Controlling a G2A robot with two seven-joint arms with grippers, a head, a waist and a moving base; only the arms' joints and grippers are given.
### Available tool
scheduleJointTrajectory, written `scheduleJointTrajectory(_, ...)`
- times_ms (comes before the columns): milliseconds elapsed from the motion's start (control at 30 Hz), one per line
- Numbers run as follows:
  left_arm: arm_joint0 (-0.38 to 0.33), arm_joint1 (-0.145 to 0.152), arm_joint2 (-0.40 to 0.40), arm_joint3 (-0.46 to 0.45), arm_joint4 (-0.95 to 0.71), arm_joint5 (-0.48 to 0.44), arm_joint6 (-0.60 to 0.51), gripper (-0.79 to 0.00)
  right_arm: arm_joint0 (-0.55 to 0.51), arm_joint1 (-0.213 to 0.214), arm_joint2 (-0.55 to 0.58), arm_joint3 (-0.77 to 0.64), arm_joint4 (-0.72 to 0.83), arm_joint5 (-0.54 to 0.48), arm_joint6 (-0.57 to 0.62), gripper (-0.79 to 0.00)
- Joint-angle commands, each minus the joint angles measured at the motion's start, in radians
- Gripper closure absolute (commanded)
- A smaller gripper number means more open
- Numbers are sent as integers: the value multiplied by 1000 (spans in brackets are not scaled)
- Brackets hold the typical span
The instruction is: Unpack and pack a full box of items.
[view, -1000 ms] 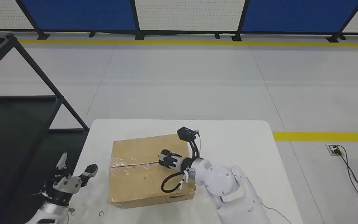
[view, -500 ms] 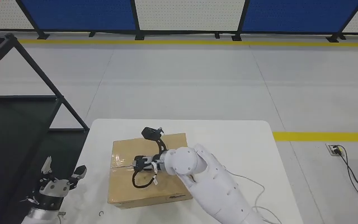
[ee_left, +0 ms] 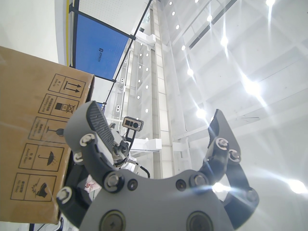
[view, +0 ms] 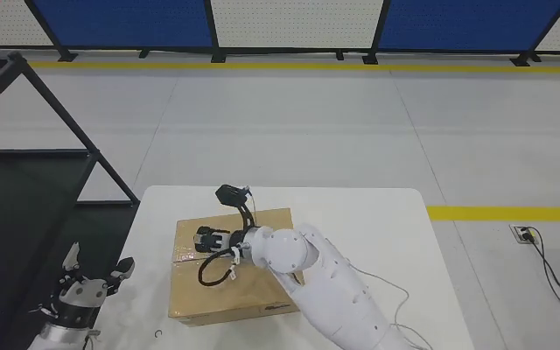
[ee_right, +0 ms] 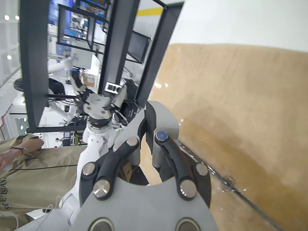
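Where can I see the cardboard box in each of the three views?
Top view: cardboard box, lower centre, on the white table.
Left wrist view: its printed side, beside the left gripper.
Right wrist view: its taped top, beneath the right gripper.
Shared landmark: the left gripper, open, off the box's end.

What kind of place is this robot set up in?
Likely a robotics test hall: blue and white partition panels, a yellow floor line, and a high ceiling with rows of lights.

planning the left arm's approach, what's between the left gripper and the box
In the top view, a bare strip of white table is all that lies between the left gripper and the box. The gripper sits just past the table's edge.
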Motion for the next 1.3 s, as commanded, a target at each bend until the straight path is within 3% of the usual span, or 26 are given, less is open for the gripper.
scheduleJointTrajectory(0,-5,2,-4,-1,2,7,-8,-785,-69,19,50,-100,-28,-28,-42,0)
scheduleJointTrajectory(233,-21,9,-34,-3,-9,44,-41,-785,-361,79,218,-476,-125,-92,-170,0)
scheduleJointTrajectory(267,-23,10,-37,-2,-11,52,-44,-785,-395,86,240,-507,-127,-100,-168,-212)
scheduleJointTrajectory(333,-24,11,-38,-2,-13,58,-46,-785,-413,90,252,-526,-138,-98,-167,-785)
scheduleJointTrajectory(367,-23,11,-38,-2,-12,56,-46,-785,-407,89,248,-521,-134,-101,-169,-8)
scheduleJointTrajectory(433,-24,11,-39,-2,-13,59,-47,-784,-416,90,254,-529,-139,-99,-167,-69)
scheduleJointTrajectory(600,-24,11,-38,-2,-13,58,-46,-784,-413,90,252,-526,-138,-98,-166,-404)
scheduleJointTrajectory(700,-24,11,-38,-2,-13,58,-46,-784,-413,90,252,-526,-138,-98,-167,-563)
scheduleJointTrajectory(833,-24,11,-38,-2,-13,58,-46,-784,-413,90,252,-526,-138,-98,-167,-716)
scheduleJointTrajectory(1000,-24,11,-38,-2,-13,58,-46,-785,-413,90,252,-526,-138,-98,-167,-784)
scheduleJointTrajectory(1267,-24,11,-38,-2,-13,58,-46,-784,-413,90,252,-526,-138,-98,-167,-785)
